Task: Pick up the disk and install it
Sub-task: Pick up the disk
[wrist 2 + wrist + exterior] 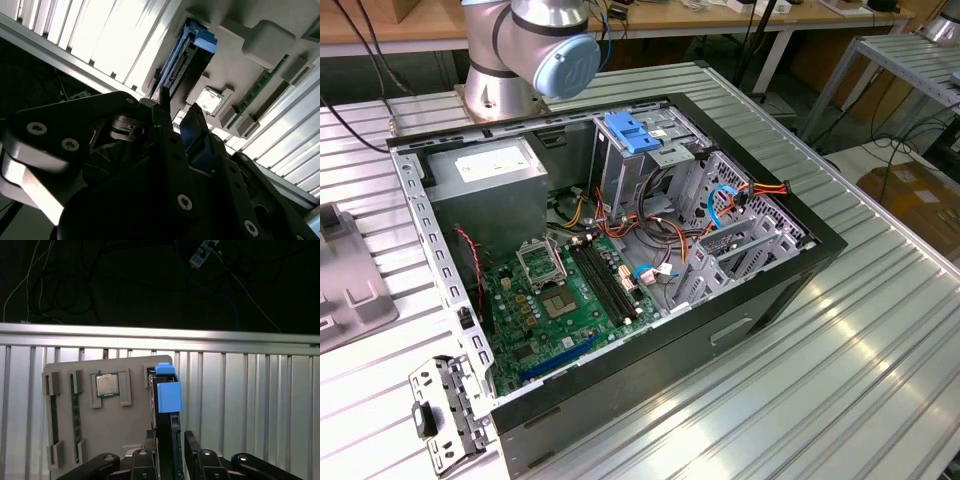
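- Disk (166, 422) stands on its edge in a slot of the grey tray (125, 425), with its blue rail (167, 395) farthest from the claw (170, 435).
- The claw is at the disk's near end; we cannot tell if it grips it.
- A chip (105, 385) lies in the tray, off to the claw's side.
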`<state>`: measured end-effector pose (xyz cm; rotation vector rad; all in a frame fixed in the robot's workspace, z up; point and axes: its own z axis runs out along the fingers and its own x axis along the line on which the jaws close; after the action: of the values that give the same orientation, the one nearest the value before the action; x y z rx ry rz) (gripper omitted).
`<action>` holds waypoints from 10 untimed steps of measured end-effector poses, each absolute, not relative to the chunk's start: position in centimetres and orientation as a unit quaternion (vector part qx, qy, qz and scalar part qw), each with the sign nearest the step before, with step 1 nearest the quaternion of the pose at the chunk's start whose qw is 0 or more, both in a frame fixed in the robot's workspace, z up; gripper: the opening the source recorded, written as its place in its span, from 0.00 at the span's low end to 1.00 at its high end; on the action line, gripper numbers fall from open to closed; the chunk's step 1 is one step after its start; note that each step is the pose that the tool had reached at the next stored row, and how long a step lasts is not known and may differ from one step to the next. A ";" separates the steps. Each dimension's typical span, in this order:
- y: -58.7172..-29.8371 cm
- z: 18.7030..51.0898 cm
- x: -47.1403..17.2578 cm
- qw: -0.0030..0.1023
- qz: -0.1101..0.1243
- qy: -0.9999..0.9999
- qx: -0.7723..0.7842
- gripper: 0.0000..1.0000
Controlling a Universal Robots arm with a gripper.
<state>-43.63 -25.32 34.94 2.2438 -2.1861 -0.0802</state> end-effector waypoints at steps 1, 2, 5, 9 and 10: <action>-25.3 34.9 -43.8 0.004 -0.026 -0.698 0.716 0.36; -25.2 34.9 -43.9 0.004 -0.026 -0.698 0.716 0.36; -25.2 34.8 -44.5 0.004 -0.026 -0.698 0.716 0.36; -25.2 34.6 -45.3 0.004 -0.026 -0.698 0.716 0.36; -25.2 34.6 -45.4 0.004 -0.026 -0.698 0.716 0.36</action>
<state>-45.36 -25.23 34.63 2.2441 -2.1860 -0.0804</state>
